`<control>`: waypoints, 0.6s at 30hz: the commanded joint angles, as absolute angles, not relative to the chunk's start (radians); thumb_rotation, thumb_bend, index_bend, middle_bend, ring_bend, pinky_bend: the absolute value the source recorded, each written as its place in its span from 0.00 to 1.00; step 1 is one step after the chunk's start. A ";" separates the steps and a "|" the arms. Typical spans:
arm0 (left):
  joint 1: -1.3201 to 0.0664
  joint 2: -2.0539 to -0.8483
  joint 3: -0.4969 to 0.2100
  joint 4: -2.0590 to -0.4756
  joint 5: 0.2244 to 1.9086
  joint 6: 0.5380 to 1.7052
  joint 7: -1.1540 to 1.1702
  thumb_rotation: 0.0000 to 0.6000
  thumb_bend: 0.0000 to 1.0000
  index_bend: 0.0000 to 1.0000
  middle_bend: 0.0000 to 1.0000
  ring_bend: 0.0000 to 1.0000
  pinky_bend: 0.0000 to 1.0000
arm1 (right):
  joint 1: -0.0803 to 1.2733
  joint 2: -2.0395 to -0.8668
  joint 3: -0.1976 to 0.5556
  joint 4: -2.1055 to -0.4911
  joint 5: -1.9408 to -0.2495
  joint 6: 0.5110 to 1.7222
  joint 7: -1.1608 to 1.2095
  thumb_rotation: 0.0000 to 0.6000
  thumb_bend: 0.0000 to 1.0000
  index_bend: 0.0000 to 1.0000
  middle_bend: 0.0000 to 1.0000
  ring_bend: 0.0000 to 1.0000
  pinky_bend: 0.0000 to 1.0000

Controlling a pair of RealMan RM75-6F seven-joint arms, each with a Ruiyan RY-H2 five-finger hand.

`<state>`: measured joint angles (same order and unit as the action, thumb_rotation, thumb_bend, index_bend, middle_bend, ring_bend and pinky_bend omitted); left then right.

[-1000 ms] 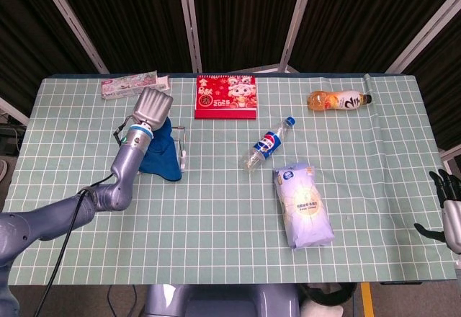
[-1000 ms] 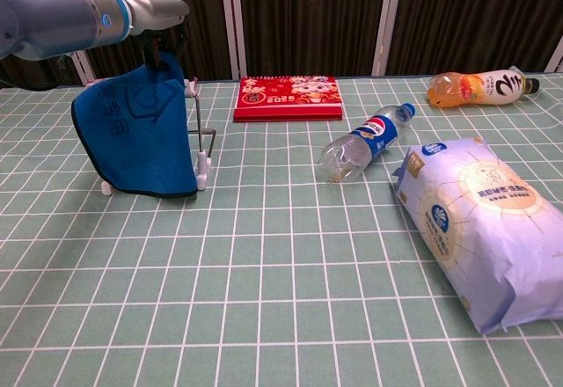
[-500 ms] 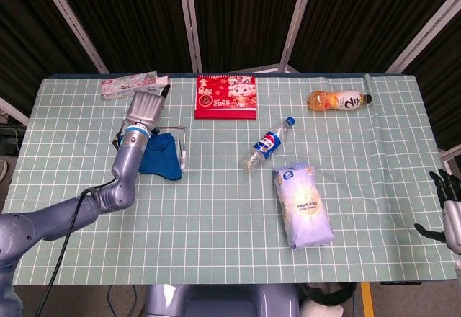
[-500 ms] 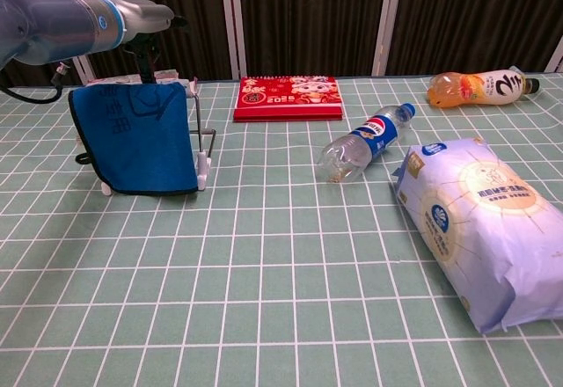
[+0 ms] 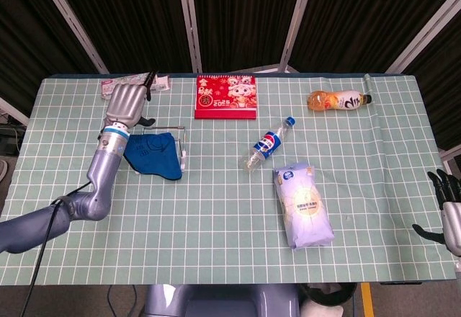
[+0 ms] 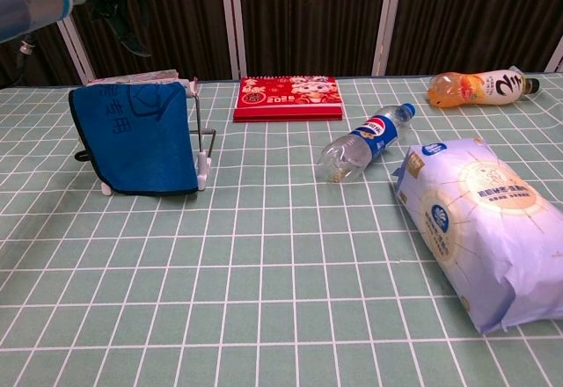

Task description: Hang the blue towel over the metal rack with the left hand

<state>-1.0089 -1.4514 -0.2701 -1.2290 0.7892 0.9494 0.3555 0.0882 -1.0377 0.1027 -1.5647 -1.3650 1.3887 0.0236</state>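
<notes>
Draping over the metal rack (image 6: 204, 145), the blue towel (image 6: 136, 141) is hanging free. The left hand (image 5: 127, 103) is hovering above it, fingers apart, holding nothing. The right hand (image 5: 448, 212) is resting spread and empty off the desk's (image 5: 216, 209) right edge.

We see a table (image 5: 216, 259) covered by a pale green cloth with a white grid. Our landmark is the red calendar (image 5: 226, 96) lying flat near the far edge. Left of it stands the metal rack (image 5: 181, 144) (draped with the blue towel (image 5: 153, 154)), and further left a flat pink box (image 5: 115, 85). Right of the calendar lie a clear cola bottle (image 5: 267, 143), an orange drink bottle (image 5: 338, 100), and, nearer us, a white-and-blue packet (image 5: 303, 204).
</notes>
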 commanded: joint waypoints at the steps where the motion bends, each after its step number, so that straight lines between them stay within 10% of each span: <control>1: -0.877 -1.302 -0.265 -1.441 0.846 1.043 0.287 1.00 0.00 0.00 0.11 0.18 0.27 | 0.083 -1.036 0.102 -1.562 -1.387 1.411 0.044 1.00 0.00 0.00 0.00 0.00 0.00; 7: -0.720 -1.136 -0.207 -1.708 0.942 1.191 0.261 1.00 0.00 0.00 0.00 0.00 0.02 | 0.074 -1.042 0.104 -1.539 -1.443 1.467 0.098 1.00 0.00 0.00 0.00 0.00 0.00; 18: -0.400 -0.996 -0.029 -1.966 1.227 1.518 0.220 1.00 0.00 0.00 0.00 0.00 0.00 | 0.060 -1.037 0.100 -1.530 -1.522 1.548 0.165 1.00 0.00 0.00 0.00 0.00 0.00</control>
